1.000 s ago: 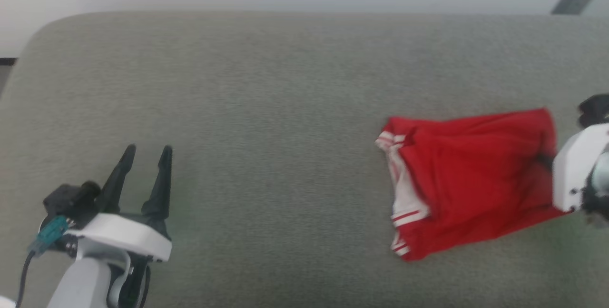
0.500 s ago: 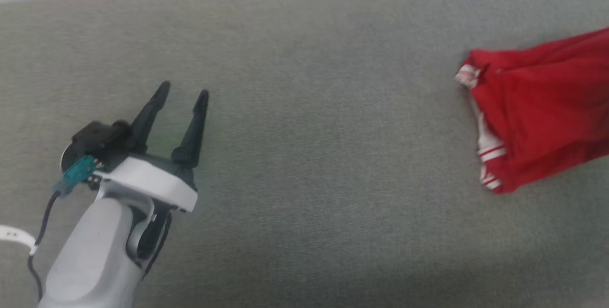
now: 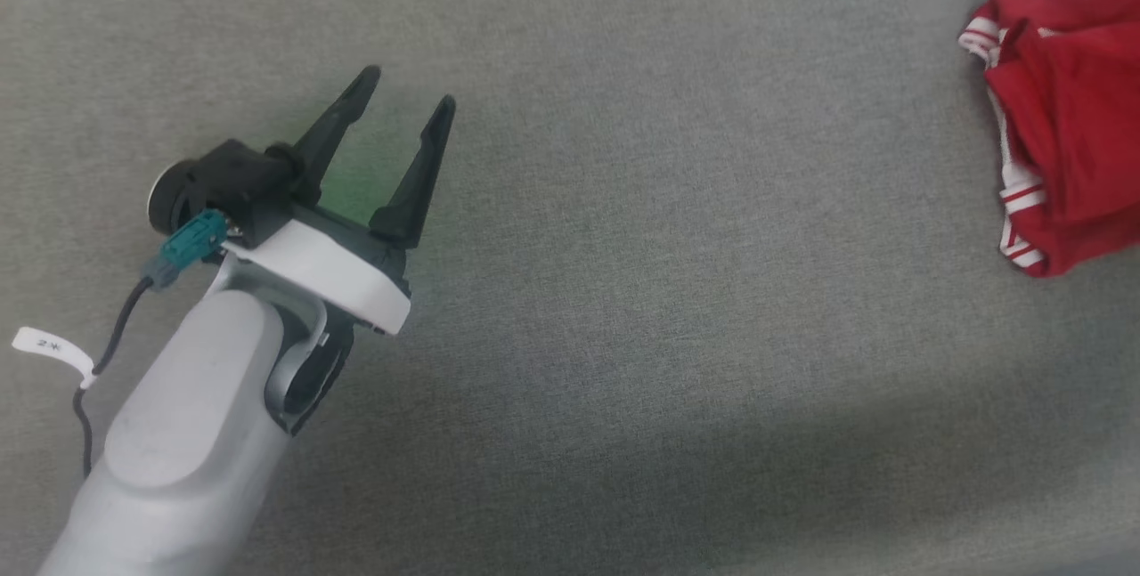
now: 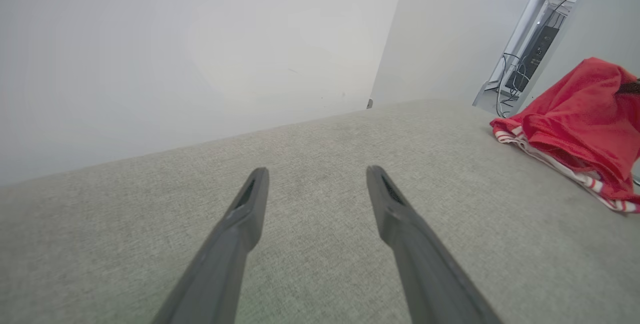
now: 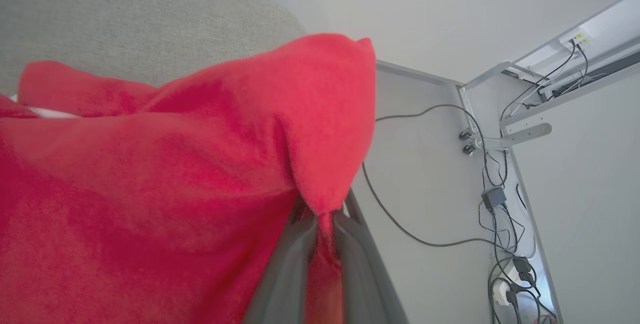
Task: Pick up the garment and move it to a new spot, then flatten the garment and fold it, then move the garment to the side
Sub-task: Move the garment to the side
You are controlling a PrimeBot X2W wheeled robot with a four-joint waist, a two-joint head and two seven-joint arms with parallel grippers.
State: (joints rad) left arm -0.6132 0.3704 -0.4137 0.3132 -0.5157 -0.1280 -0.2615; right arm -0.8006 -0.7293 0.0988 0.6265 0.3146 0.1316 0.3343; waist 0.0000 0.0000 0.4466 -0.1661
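The garment [image 3: 1064, 126] is a red shirt with red-and-white striped trim, bunched up at the far right of the grey padded surface [image 3: 668, 291]. In the right wrist view my right gripper [image 5: 324, 224] is shut on a pinched fold of the garment [image 5: 200, 174], which drapes over its fingers. My left gripper [image 3: 408, 88] hovers open over the bare surface at the left, far from the garment. The left wrist view shows its fingers [image 4: 250, 204] spread with nothing between them and the garment [image 4: 580, 123] off to the right.
A pale wall [image 4: 200, 48] rises behind the surface. Beyond the surface's right end, the right wrist view shows white furniture panels with cables [image 5: 495, 199] and plugs.
The head camera has swung left and down, so the garment sits at the right edge and the left arm looks larger. The right gripper keeps its grip.
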